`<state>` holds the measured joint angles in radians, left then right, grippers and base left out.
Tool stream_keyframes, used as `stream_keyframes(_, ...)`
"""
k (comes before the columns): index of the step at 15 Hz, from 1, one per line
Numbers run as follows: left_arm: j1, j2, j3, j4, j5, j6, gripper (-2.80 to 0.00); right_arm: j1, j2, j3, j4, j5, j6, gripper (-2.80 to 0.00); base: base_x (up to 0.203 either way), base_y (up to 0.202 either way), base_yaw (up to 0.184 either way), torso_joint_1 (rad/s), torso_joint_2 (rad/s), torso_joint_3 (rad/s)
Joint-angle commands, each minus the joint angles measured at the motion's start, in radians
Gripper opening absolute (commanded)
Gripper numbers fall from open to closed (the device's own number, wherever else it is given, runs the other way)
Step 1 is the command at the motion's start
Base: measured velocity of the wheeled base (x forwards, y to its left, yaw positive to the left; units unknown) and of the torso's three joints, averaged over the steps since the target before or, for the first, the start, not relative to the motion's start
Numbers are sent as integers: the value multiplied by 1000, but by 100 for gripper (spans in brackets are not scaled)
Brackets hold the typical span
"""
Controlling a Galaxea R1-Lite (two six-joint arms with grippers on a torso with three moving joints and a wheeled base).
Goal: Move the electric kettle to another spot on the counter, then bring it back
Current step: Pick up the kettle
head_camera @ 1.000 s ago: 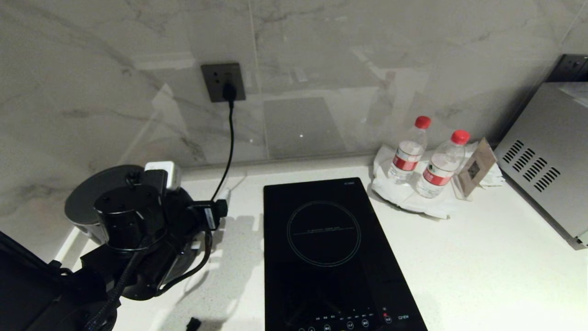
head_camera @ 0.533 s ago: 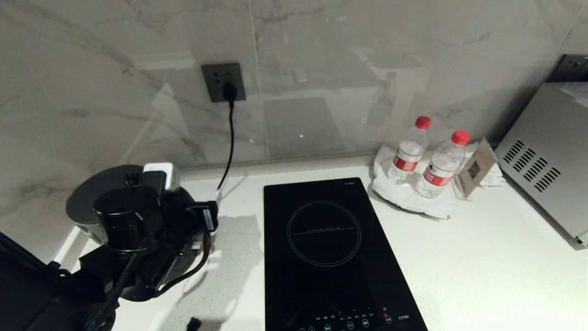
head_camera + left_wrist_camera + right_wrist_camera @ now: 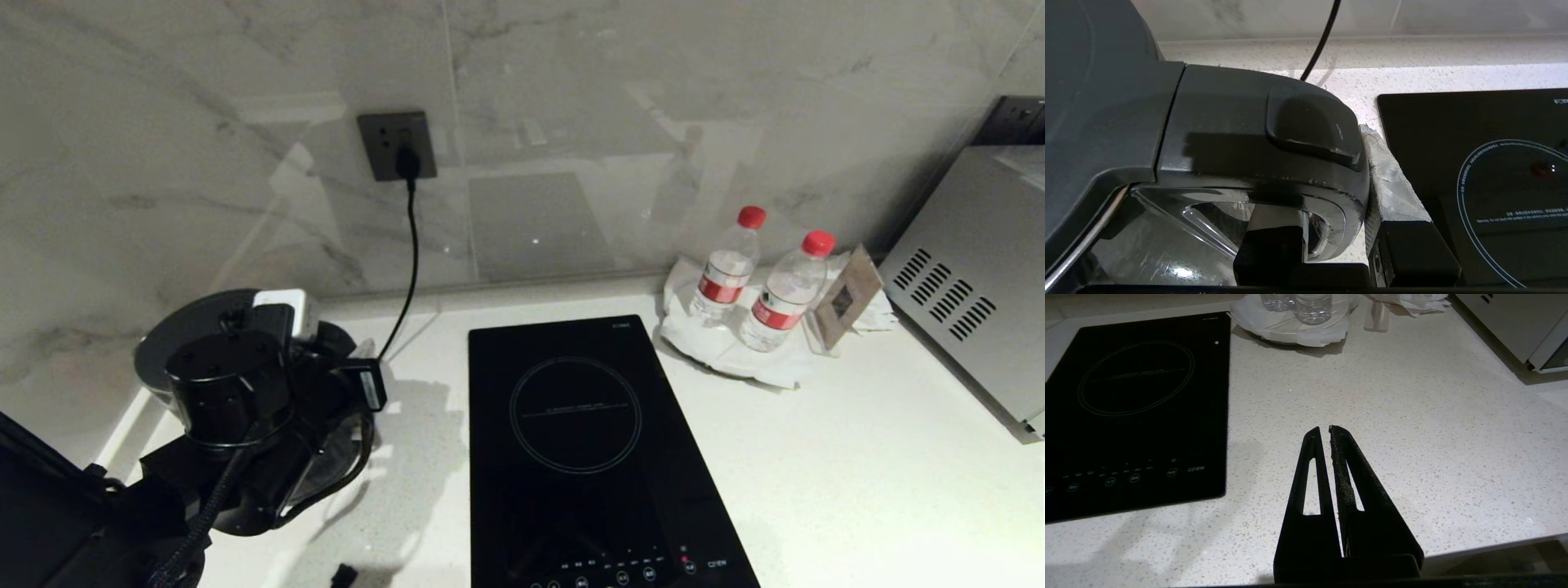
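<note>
One arm does our work: the left gripper (image 3: pixel 1306 245) clamps the electric kettle (image 3: pixel 1167 134) by its handle at the counter's (image 3: pixel 816 457) left rear for lifting, while our right gripper (image 3: pixel 1327 433), pinched shut, idles over bare counter.

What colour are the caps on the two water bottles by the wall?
Both caps are red, on the water bottles; the head view shows them best.

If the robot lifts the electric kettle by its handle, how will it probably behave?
The electric kettle is gripped at its side handle by the left claw, so it may swing or tilt when raised. The handle looks smooth, so it could slip. How full it is, and thus its weight, is hidden.
</note>
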<state>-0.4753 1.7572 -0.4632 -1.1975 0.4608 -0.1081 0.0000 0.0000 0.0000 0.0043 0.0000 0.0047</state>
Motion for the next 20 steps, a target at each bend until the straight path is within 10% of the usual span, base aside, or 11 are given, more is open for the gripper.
stream_keyframes(1, 3, -5, -2, -8, 4, 1, -280, 0, 0, 0, 0, 0, 0, -280, 0, 0, 0, 0, 0, 0)
stream_keyframes(20, 17, -124, -39, 55, -1, 130, -280, 0, 0, 0, 0, 0, 0, -280, 0, 0, 0, 0, 0, 0)
